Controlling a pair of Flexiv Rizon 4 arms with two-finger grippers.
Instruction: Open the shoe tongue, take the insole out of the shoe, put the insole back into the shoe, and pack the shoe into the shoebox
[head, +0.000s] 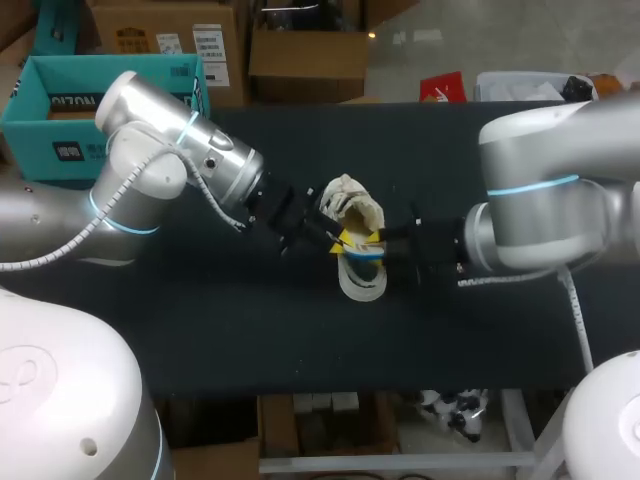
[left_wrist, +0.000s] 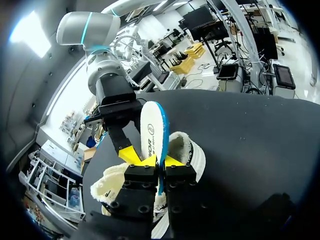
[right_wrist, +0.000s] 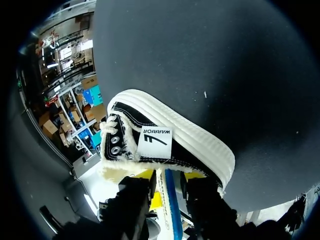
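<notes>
A black canvas shoe (head: 362, 285) with a white sole and fleece lining lies at the table's middle, between both grippers. The white insole (left_wrist: 151, 130) with a blue edge stands upright above the shoe (left_wrist: 187, 150). My left gripper (left_wrist: 156, 161) is shut on the insole's lower edge. My right gripper (right_wrist: 170, 176) is over the shoe (right_wrist: 160, 145) with its jaws apart; the insole (right_wrist: 162, 200) passes between them with a gap on each side. In the head view my left gripper (head: 340, 238) and right gripper (head: 385, 245) meet over the shoe. A teal shoebox (head: 40, 120) stands far left.
The dark table top (head: 200, 330) spreads bare around the shoe. Both arms reach in low from the sides and crowd the middle.
</notes>
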